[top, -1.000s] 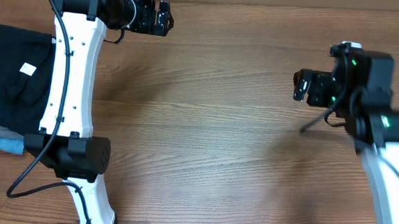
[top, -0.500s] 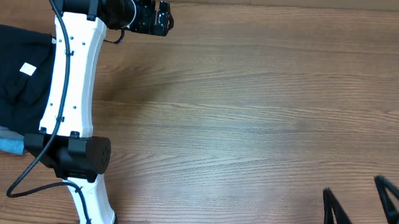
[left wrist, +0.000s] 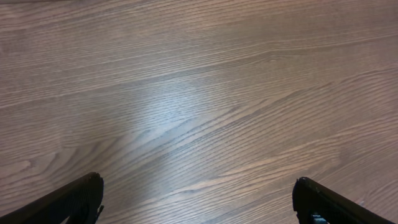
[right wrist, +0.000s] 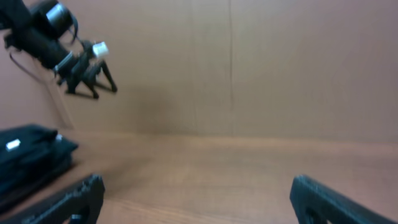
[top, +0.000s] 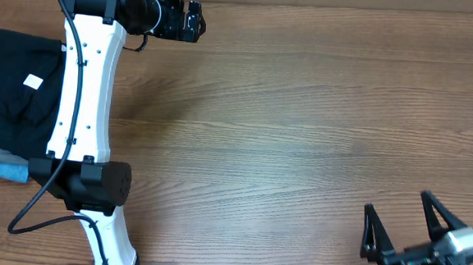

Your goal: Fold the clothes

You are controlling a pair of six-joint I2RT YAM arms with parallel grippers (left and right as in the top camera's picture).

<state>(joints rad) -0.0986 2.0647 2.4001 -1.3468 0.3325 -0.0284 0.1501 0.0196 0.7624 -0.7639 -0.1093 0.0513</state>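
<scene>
Black T-shirt (top: 8, 94) lies bundled at your desk's (top: 302, 136) left edge, probably finished; left pincer (top: 197, 21), right pincer (top: 397, 203) gape empty.

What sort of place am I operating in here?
Probably a robot test bench, not a home: a wood-grain table, a white robot arm standing at its near edge, a plain brown backdrop, and one black T-shirt heaped at the side.
</scene>
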